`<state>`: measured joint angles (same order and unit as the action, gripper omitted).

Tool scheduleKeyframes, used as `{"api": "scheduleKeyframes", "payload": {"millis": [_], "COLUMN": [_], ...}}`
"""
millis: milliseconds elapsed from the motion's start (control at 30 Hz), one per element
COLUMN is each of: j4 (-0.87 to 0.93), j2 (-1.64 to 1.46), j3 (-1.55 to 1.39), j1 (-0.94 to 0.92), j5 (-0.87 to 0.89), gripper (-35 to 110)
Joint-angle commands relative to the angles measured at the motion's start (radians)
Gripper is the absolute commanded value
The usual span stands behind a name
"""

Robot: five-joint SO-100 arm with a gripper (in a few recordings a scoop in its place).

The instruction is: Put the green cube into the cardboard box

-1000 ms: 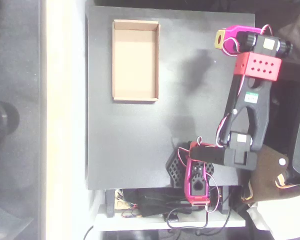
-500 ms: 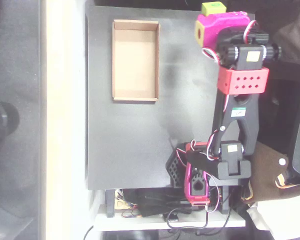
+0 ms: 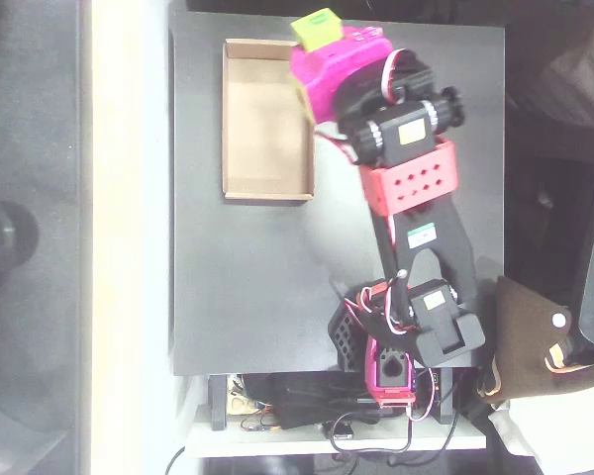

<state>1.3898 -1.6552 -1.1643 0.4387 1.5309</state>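
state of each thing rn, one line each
cube: held at the gripper tip, off the table, by the box's top right corner
gripper: shut on cube
box: open top, empty, flat on the table
table: bare apart from the box and arm base

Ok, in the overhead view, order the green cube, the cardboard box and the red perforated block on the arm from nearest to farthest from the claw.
1. The green cube, right at the claw tip, near the top edge.
2. The cardboard box, just left of the claw, its right wall partly under it.
3. The red perforated block, lower right, farther back along the arm.
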Motion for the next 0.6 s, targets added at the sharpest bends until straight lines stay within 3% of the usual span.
{"api": "scheduleKeyframes", "payload": {"millis": [0,567], "j4": [0.005,0.006], "j2": [-0.018,0.282], "j3": [0.018,0.017], "j1": [0.054,0.141], "j5": [0.014,0.020], "gripper": [9,9]}}
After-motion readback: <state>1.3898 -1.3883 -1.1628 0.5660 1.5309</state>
